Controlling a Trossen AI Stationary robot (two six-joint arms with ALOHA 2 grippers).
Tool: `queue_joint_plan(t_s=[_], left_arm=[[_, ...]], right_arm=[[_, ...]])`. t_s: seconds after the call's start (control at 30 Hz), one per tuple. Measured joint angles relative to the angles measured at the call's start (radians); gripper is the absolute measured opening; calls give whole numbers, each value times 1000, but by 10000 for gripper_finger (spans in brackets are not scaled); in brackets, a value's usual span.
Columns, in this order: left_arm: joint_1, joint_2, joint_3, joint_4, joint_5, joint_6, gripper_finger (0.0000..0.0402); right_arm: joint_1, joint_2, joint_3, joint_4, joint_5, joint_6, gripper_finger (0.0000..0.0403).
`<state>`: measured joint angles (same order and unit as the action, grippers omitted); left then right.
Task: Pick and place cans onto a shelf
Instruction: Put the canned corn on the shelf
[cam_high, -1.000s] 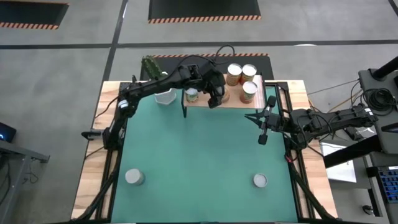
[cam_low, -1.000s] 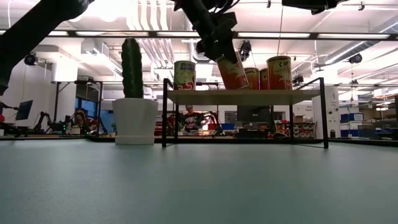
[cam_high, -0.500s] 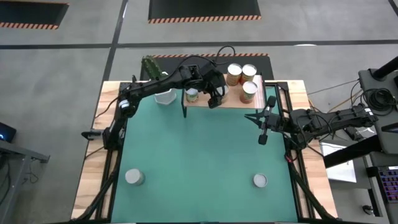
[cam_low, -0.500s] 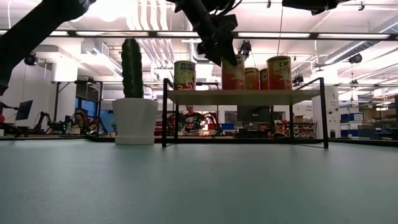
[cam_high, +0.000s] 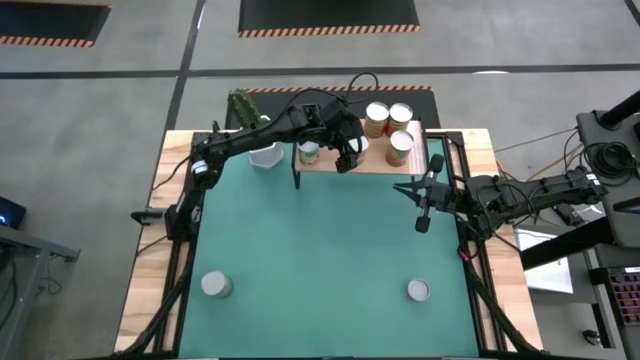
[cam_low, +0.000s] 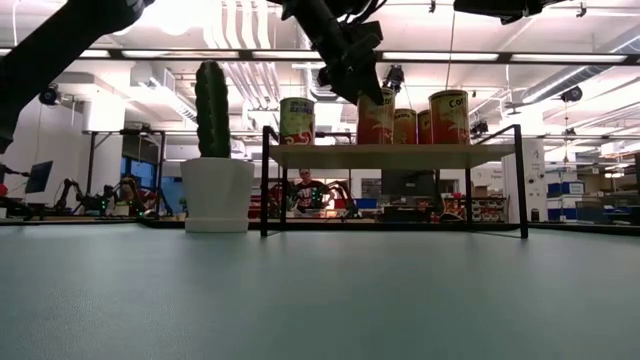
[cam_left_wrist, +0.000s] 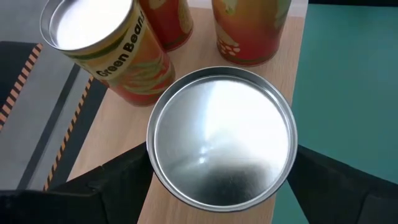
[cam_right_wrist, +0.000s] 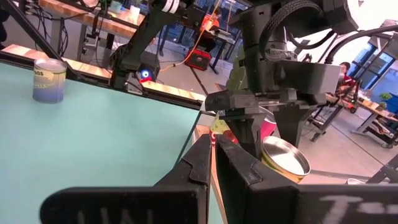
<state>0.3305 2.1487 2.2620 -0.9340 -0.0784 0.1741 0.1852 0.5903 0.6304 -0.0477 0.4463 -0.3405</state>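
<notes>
The left hand (cam_high: 347, 156) stood spread around a can (cam_left_wrist: 222, 135) on the shelf (cam_high: 372, 160), at the worktop's 12 o'clock. The right hand (cam_high: 421, 218) was shut, empty. The can seemed rigid and slick-walled, best gripped mid-body.

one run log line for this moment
left claw: open around can on shelf | right claw: shut, idle | two cans on mat

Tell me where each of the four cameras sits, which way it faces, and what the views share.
High: overhead, straight down on table, both arms, shelf.
Low: at tabletop height, level toward the shelf and cactus pot; left arm enters from above.
Left wrist: above the can between its left tool fingers.
Right wrist: along the shut right tool, across the mat.
Shared: high and low both show the shelf's cans.
</notes>
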Motion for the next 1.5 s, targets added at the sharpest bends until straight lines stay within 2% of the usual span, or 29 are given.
queue_joint_plan(t_s=[0.47, 0.6, 0.9, 1.0, 1.1, 1.4, 1.5], left_arm=[[0, -1, 25, -5, 6, 29, 351], [0, -3, 96, -60, 7, 44, 351], [-8, -74, 93, -211, 9, 69, 340], [-12, -74, 92, -271, -9, 73, 307], [-13, -73, 75, -299, -22, 72, 253], [-11, -33, 69, -270, -28, 72, 24], [-10, -14, 69, -252, -28, 72, 13]], right_arm=[[0, 0, 0, -6, 0, 0, 13], [0, 0, 0, -8, 0, 0, 13], [0, 0, 0, -8, 0, 0, 13], [0, 0, 0, -8, 0, 0, 13], [0, 0, 0, -7, 0, 0, 13], [0, 0, 0, -7, -1, 0, 13], [0, 0, 0, -7, -1, 0, 13]])
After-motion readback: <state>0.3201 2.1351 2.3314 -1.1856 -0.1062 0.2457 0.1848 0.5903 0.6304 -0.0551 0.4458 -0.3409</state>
